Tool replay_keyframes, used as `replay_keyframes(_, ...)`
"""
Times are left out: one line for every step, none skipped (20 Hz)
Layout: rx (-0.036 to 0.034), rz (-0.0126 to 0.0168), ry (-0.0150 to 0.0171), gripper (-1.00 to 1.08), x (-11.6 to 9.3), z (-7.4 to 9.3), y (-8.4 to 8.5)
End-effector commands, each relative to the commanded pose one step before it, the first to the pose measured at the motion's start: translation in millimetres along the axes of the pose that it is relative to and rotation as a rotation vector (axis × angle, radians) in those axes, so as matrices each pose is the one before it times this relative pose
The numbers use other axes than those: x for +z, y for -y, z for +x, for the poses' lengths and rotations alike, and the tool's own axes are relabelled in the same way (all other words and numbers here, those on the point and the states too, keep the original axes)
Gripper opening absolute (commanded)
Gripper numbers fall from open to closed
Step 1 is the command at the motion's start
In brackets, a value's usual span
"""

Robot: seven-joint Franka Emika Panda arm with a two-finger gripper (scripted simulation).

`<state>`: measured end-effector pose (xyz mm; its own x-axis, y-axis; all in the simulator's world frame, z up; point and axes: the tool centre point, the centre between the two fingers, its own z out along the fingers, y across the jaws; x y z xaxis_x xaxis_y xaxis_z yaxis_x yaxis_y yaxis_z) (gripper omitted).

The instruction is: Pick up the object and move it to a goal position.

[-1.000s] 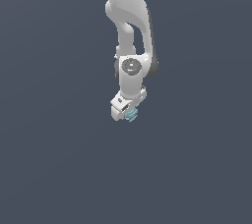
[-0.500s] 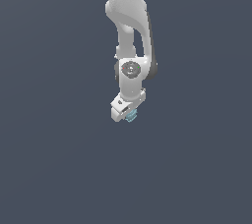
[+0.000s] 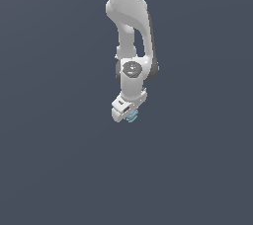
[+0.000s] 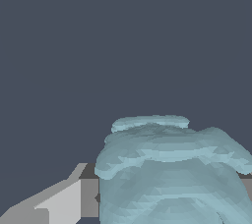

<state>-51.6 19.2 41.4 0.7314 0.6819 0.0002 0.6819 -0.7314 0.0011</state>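
Pale blue-teal object point(image 3: 132, 116) lodged at the tip of the white gripper point(image 3: 129, 115), tucked between the fingers and poking out just past them. Fingers closed in on it, apparently clamping it, though the exterior view is too small to show the contact itself. Close up in the wrist view, object point(image 4: 172, 169) right against one grey-white finger point(image 4: 59, 203), filling the space beside it; other finger mostly hidden behind the blob.

Lumpy, roughly rounded form, built of stacked faceted ridges like layered bands, matte and faintly shaded. Finger flat-faced and angular, smooth, with a darker inner edge. Arm point(image 3: 131, 26) glossy white, rounded links, a grey disc at the wrist joint.

Plain dark slate-blue backdrop point(image 3: 49, 169) all around, uniform, with no visible edge or surface line. Open room on every side of the fingers.
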Motion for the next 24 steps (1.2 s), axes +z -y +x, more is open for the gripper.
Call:
replay_keyframes(-0.0006, -0.00015, -0.00026, -1.0, -0.78, 0.66, 5.15)
replay_keyframes(0.0, 0.0, 0.0, -1.0, -0.48, 0.21, 3.37)
replay_keyframes(0.0, 0.0, 0.0, -1.0, -0.57, 0.23, 4.0)
replay_keyframes(0.0, 0.0, 0.0, -1.0, -0.66, 0.25, 4.65)
replay_keyframes(0.0, 0.0, 0.0, -1.0, -0.75, 0.28, 5.34)
replay_keyframes(0.0, 0.0, 0.0, -1.0, -0.86, 0.33, 6.09)
replay_keyframes(0.0, 0.0, 0.0, -1.0, -0.97, 0.42, 6.86)
replay_keyframes(-0.00043, 0.00037, 0.0004, -1.0, -0.79, 0.69, 7.76)
replay_keyframes(0.0, 0.0, 0.0, -1.0, -1.14, 0.65, 7.92)
replay_keyframes(0.0, 0.0, 0.0, -1.0, -1.09, 0.7, 7.53)
replay_keyframes(0.0, 0.0, 0.0, -1.0, -1.02, 0.71, 7.04)
replay_keyframes(0.0, 0.0, 0.0, -1.0, -0.94, 0.66, 6.46)
replay_keyframes(0.0, 0.0, 0.0, -1.0, -0.85, 0.6, 5.81)
replay_keyframes(-0.00043, 0.00047, 0.00026, -1.0, -0.49, 0.67, 5.28)
replay_keyframes(0.0, 0.0, 0.0, -1.0, -0.64, 0.47, 4.4)
replay_keyframes(0.0, 0.0, 0.0, -1.0, -0.54, 0.42, 3.66)
replay_keyframes(0.0, 0.0, 0.0, -1.0, -0.43, 0.38, 2.91)
replay_keyframes(0.0, 0.0, 0.0, -1.0, -0.32, 0.35, 2.14)
replay_keyframes(0.0, 0.0, 0.0, -1.0, -0.21, 0.32, 1.37)
replay_keyframes(0.0, 0.0, 0.0, -1.0, -0.11, 0.29, 0.58)
replay_keyframes(0.0, 0.0, 0.0, -1.0, 0.0, 0.26, -0.21)
replay_keyframes(0.0, 0.0, 0.0, -1.0, 0.11, 0.21, -0.95)
replay_keyframes(0.0, 0.0, 0.0, -1.0, 0.11, 0.1, -0.86)
replay_keyframes(-0.00003, 0.00042, -0.00024, -1.0, 0.05, 0.02, -0.33)
